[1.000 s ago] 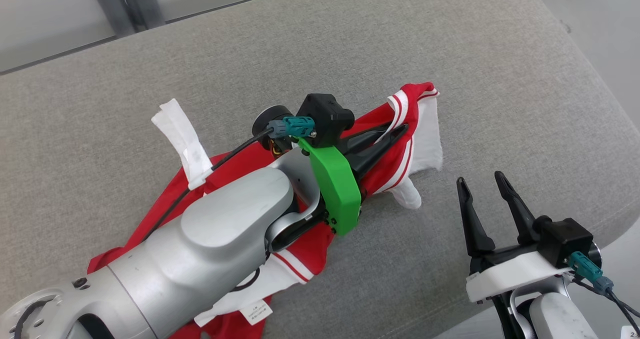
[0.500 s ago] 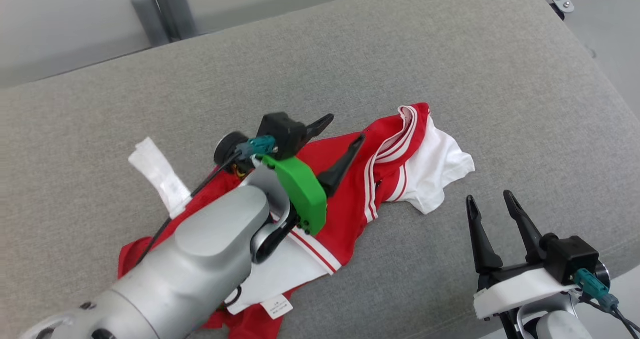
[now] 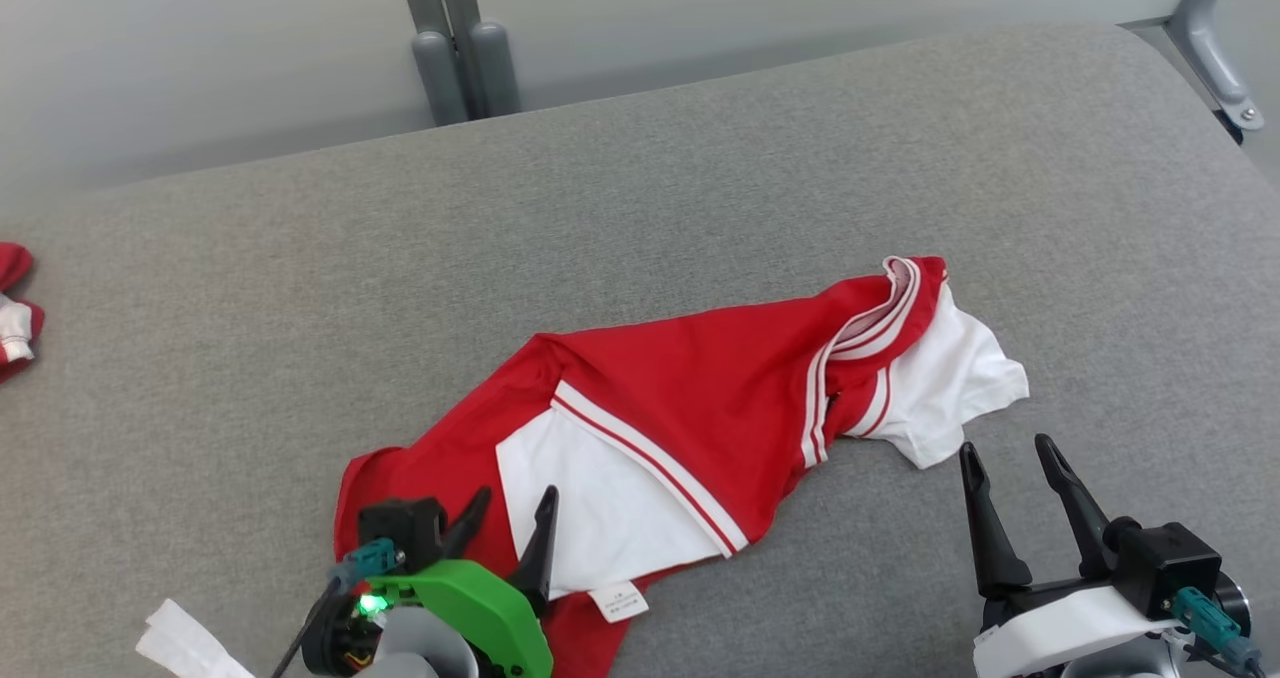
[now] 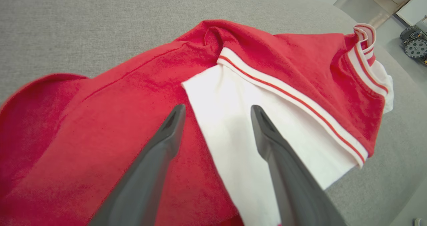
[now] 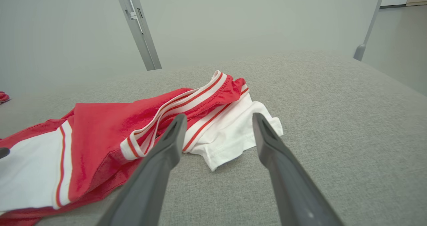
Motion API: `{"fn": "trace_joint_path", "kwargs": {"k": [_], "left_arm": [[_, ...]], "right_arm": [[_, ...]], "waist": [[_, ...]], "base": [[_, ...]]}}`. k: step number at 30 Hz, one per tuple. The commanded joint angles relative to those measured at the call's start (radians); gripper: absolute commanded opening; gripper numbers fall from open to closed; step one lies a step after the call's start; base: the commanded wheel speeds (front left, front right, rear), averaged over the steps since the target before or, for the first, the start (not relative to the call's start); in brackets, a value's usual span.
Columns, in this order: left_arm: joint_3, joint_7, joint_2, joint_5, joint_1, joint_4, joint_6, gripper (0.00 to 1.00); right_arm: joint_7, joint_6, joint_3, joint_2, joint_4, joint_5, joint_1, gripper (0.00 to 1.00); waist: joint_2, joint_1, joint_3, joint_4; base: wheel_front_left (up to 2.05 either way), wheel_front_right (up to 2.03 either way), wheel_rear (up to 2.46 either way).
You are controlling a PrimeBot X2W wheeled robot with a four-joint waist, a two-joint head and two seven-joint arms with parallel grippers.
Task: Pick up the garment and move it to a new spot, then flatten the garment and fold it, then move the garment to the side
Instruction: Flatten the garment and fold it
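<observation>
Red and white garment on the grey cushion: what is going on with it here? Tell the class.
A two-armed robot is working on the red and white garment, which lies crumpled, not yet flattened or folded, on the grey fabric cushion. The left gripper is open over its near end; the right gripper is open beside its white end. Neither holds the cloth.

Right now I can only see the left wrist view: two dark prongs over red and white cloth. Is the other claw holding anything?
Observer: No. The right gripper is open and empty, close by the white sleeve at the far end of the garment.
Operator: Is that the only clothing out there?
Observer: No. Another red and white cloth lies at the far left edge of the grey cushion.
</observation>
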Motion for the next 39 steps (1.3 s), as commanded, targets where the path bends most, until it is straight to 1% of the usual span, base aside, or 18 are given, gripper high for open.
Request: {"fn": "trace_joint_path", "kwargs": {"k": [1, 3, 7, 9, 11, 12, 13, 14, 15, 19, 22, 25, 26, 28, 30, 33, 36, 39], "left_arm": [[0.003, 0.002, 0.004, -0.014, 0.025, -0.021, 0.014, 1.0], [0.0, 0.012, 0.008, -0.024, 0.044, -0.047, 0.029, 1.0], [-0.003, 0.029, -0.002, -0.04, 0.069, -0.088, 0.043, 1.0], [-0.019, 0.055, -0.004, -0.04, 0.066, -0.096, 0.039, 1.0], [-0.032, 0.073, -0.009, -0.039, 0.055, -0.103, 0.026, 1.0], [-0.034, 0.078, -0.011, -0.043, 0.052, -0.104, 0.023, 0.98], [-0.038, 0.082, -0.012, -0.041, 0.047, -0.104, 0.019, 0.75], [-0.038, 0.083, -0.013, -0.038, 0.04, -0.104, 0.017, 0.27], [-0.035, 0.08, -0.016, -0.038, 0.035, -0.107, 0.013, 0.0], [-0.008, 0.057, -0.012, -0.046, 0.026, -0.135, -0.003, 0.0], [0.032, 0.043, -0.005, -0.065, 0.011, -0.192, -0.023, 0.0], [0.072, 0.042, 0.006, -0.069, -0.045, -0.235, -0.037, 0.0], [0.082, 0.049, 0.013, -0.056, -0.078, -0.239, -0.036, 0.0], [0.105, 0.061, 0.009, -0.043, -0.149, -0.234, -0.037, 0.0], [0.121, 0.078, 0.002, -0.022, -0.234, -0.211, -0.039, 0.0], [0.138, 0.108, -0.025, 0.0, -0.368, -0.146, -0.056, 0.0], [0.148, 0.131, -0.051, 0.038, -0.517, -0.032, -0.074, 0.0], [0.142, 0.132, -0.061, 0.096, -0.653, 0.101, -0.088, 0.0]], "right_arm": [[-0.003, 0.0, 0.0, -0.005, -0.003, -0.005, 0.008, 1.0], [-0.003, 0.0, 0.001, -0.009, -0.003, -0.005, 0.005, 1.0], [-0.003, 0.0, 0.006, -0.014, -0.003, -0.005, 0.0, 1.0], [-0.003, 0.0, 0.008, -0.014, -0.004, -0.004, -0.004, 1.0], [-0.003, 0.0, 0.01, -0.014, -0.004, -0.005, -0.009, 1.0], [-0.003, 0.0, 0.011, -0.014, -0.004, -0.005, -0.01, 1.0], [-0.003, 0.0, 0.013, -0.013, -0.004, -0.005, -0.012, 1.0], [-0.003, 0.0, 0.015, -0.013, -0.003, -0.005, -0.013, 1.0], [-0.003, 0.0, 0.015, -0.014, -0.002, -0.004, -0.014, 1.0], [-0.003, 0.0, 0.017, -0.015, 0.003, -0.001, -0.013, 1.0], [-0.003, 0.0, 0.014, -0.015, 0.003, 0.002, -0.018, 1.0], [-0.003, 0.0, 0.018, -0.014, 0.002, 0.004, -0.028, 1.0], [-0.003, 0.0, 0.022, -0.013, 0.001, 0.005, -0.033, 1.0], [-0.003, 0.0, 0.028, -0.011, -0.001, 0.007, -0.048, 1.0], [-0.003, 0.0, 0.039, -0.009, -0.002, 0.011, -0.066, 1.0], [-0.003, 0.0, 0.053, -0.006, 0.002, 0.016, -0.101, 1.0], [-0.003, 0.0, 0.065, 0.002, 0.007, 0.027, -0.142, 1.0], [-0.003, 0.0, 0.074, 0.009, 0.016, 0.036, -0.169, 1.0]], "waist": [[0.0, 0.0, -0.016, 0.034], [0.0, 0.0, -0.017, 0.043], [0.0, 0.0, -0.017, 0.053], [0.0, 0.0, -0.012, 0.055], [0.0, 0.0, -0.008, 0.055], [0.0, 0.0, -0.007, 0.055], [0.0, 0.0, -0.006, 0.054], [0.0, 0.0, -0.004, 0.052], [0.0, 0.0, -0.003, 0.05], [0.0, 0.0, -0.004, 0.038], [0.0, 0.0, 0.0, 0.026], [0.0, 0.0, 0.013, 0.016], [0.0, 0.0, 0.022, 0.01], [0.0, 0.0, 0.043, -0.002], [0.0, 0.0, 0.07, -0.02], [0.0, 0.0, 0.115, -0.054], [0.0, 0.0, 0.166, -0.104], [0.0, 0.0, 0.21, -0.155]], "base": [[0.0, 0.0, 0.0], [0.0, 0.0, 0.0], [0.0, 0.0, 0.0], [0.0, 0.0, 0.0], [0.0, 0.0, 0.0], [0.0, 0.0, 0.0], [0.0, 0.0, 0.0], [0.0, 0.0, 0.0], [0.0, 0.0, 0.0], [0.0, 0.0, 0.0], [0.0, 0.0, 0.0], [0.0, 0.0, 0.0], [0.0, 0.0, 0.0], [0.0, 0.0, 0.0], [0.0, 0.0, 0.0], [0.0, 0.0, 0.0], [0.0, 0.0, 0.0], [0.0, 0.0, 0.0]]}}
